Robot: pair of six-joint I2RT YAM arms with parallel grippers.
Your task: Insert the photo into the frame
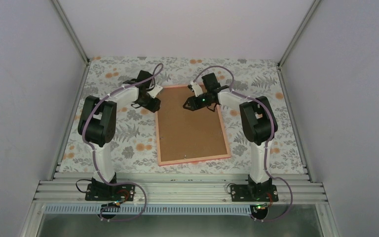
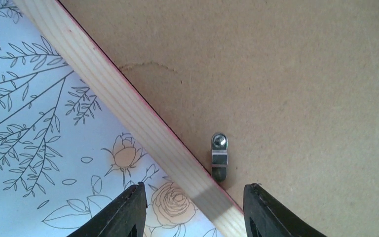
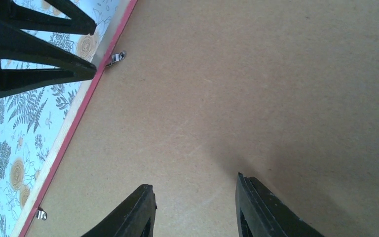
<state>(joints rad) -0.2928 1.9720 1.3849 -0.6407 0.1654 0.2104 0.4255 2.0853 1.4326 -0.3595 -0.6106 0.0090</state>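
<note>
In the middle of the flowered tablecloth (image 1: 133, 148) the frame (image 1: 195, 160) lies face down, its long axis running away from the arm bases. The brown board (image 1: 190, 128) fills its back. The photo is nowhere in view; whether it sits under the board cannot be told. The left gripper (image 2: 193, 186) hangs part open and empty astride the frame's left rail near the far corner. A metal turn clip (image 2: 219, 157) sits just ahead of its fingers, so this arm is the nearer one to it. The right gripper (image 3: 194, 181), also part open and empty, hovers over bare board. The clips show plainly only in the wrist views; the overhead view alone gives the frame's full outline.
</note>
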